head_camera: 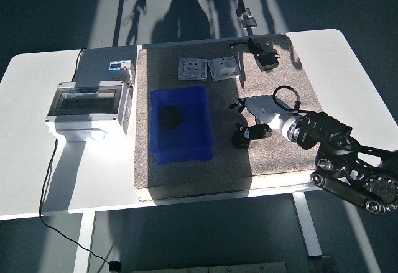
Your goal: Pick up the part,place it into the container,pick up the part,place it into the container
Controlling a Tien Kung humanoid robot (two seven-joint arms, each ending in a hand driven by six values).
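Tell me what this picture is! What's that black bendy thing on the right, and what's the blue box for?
You are looking down from a camera on a robot's head. The black bendy thing is its right arm, ending in a hand with fingers. That hand is open near a small black part on the brown mat. The blue box is a container that already has one dark round part inside. Two grey plates lie behind it, and a grey electrical box sits on the left. The robot's other arm isn't showing.
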